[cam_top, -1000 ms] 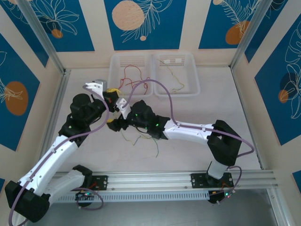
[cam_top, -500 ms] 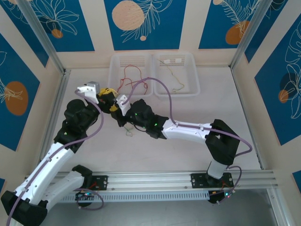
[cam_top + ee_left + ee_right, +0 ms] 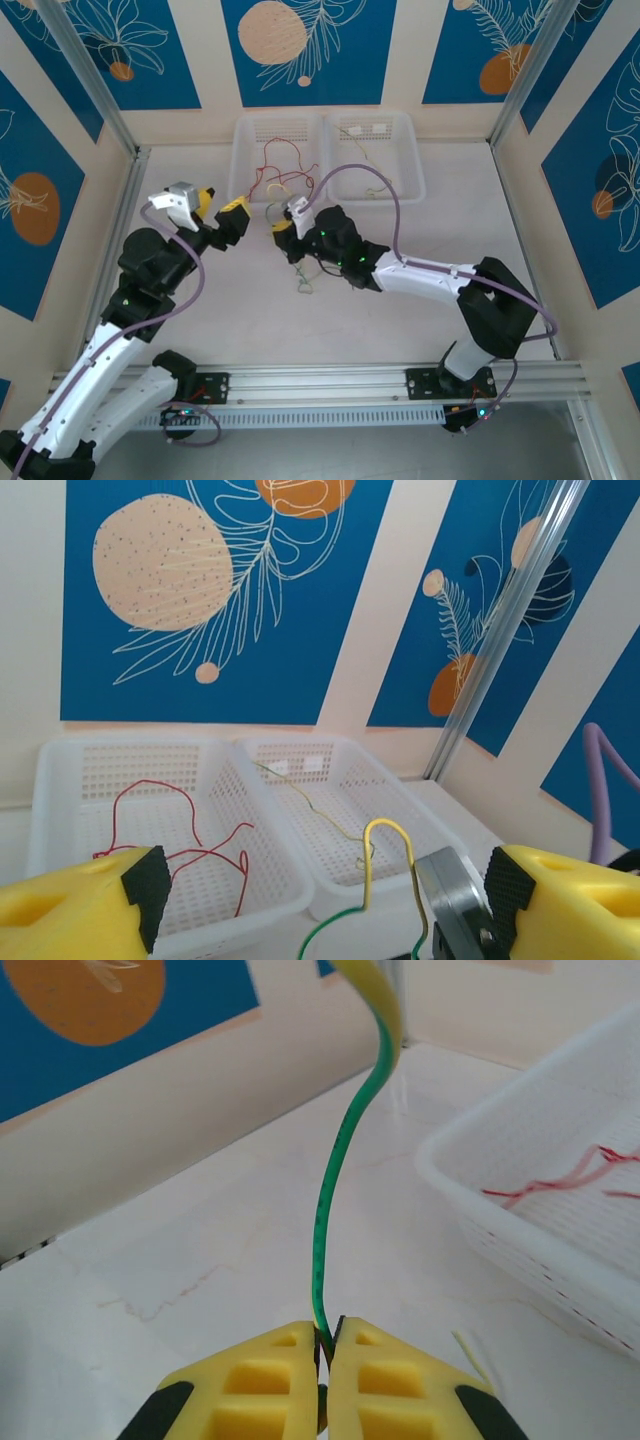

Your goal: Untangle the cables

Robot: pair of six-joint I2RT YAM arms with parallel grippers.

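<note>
My right gripper is shut on a yellow-green cable, which rises from between its closed fingertips. In the top view that cable trails down onto the table below the gripper. My left gripper stands open a little to the left, apart from it. In the left wrist view the held cable's yellow arch stands between the spread yellow fingers, touching neither. Red cables lie in the left basket, and a pale yellow-green cable lies in the right basket.
Two white perforated baskets stand side by side at the back of the table. A purple arm cable arcs over the right basket's front edge. Aluminium posts frame the back corners.
My left gripper has opened and drawn back to the left. My right gripper has shut on the yellow-green cable and carried it up and right, toward the baskets.
</note>
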